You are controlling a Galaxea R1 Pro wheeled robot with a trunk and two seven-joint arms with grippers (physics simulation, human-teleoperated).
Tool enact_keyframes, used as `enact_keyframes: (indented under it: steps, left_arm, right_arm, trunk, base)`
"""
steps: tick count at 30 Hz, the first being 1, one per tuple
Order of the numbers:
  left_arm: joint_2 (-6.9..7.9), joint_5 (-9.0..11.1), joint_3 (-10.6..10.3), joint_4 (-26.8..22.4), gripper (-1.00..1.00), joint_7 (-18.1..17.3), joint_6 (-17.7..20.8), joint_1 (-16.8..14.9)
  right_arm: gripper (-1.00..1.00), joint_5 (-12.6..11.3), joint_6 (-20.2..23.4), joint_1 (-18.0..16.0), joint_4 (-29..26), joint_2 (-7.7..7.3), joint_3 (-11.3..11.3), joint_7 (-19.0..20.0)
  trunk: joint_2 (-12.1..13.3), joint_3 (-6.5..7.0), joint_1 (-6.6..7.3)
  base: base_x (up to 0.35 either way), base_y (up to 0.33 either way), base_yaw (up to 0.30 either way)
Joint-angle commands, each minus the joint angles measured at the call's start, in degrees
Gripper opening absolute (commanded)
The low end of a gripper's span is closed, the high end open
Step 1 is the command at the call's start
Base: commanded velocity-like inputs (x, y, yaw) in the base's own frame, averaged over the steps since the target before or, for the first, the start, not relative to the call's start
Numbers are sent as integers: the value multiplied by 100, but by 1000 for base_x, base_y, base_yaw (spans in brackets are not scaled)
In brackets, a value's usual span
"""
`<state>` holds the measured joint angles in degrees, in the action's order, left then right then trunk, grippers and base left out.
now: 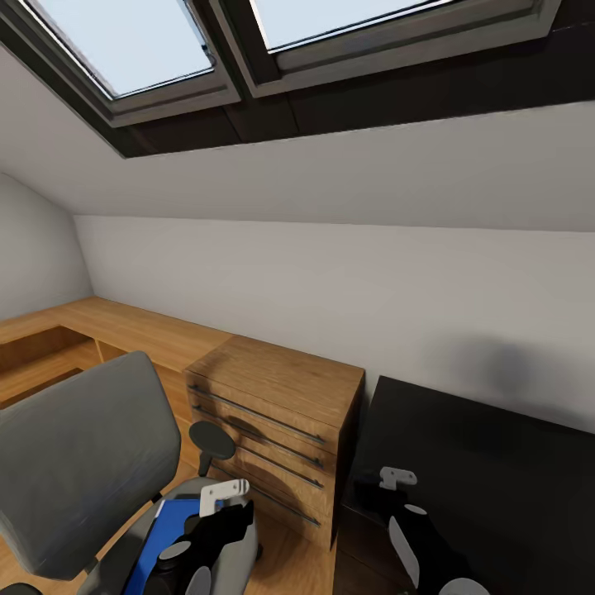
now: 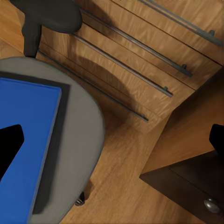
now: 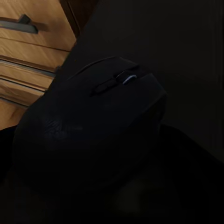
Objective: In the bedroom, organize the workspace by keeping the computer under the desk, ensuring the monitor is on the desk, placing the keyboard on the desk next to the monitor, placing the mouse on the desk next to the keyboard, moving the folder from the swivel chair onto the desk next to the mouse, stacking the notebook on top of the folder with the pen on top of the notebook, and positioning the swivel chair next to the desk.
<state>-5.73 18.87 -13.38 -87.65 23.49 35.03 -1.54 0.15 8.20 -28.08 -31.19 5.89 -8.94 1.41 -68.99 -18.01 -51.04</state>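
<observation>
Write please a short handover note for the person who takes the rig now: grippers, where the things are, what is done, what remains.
Right gripper: over the black desk, the mouse large and close in front of its wrist camera; it seems held, but the grip itself cannot be confirmed.
Left gripper: empty, fingers open, above the swivel chair.
Folder: lying flat on the chair seat, not yet moved.
Wooden drawer cabinet: between chair and desk.
Done: nothing confirmed on the desk.
Left: set the mouse down, move the folder to the desk, stack notebook and pen, bring the chair to the desk.
</observation>
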Motion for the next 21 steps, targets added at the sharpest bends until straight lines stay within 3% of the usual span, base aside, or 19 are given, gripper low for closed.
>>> enact_keyframes:
  steps: [1, 7, 21]
  left_arm:
    - [1, 59, -7, -5, 100, 57, 13, -5]
    - [6, 55, -7, 11, 100, 59, 13, -5]
    - [7, 54, -7, 19, 100, 60, 13, -5]
  right_arm:
    - [-100, -2, 33, -3, -11, -17, -35, 18]
    - [-100, -6, 33, -54, 12, -98, -45, 2]
    - [-100, -6, 29, -110, 130, -114, -46, -37]
  trunk:
    - [-5, -7, -1]
    - [-5, -7, -1]
    - [-5, -7, -1]
  base:
    - [0, 0, 0]
    - [0, 0, 0]
    - [0, 0, 0]
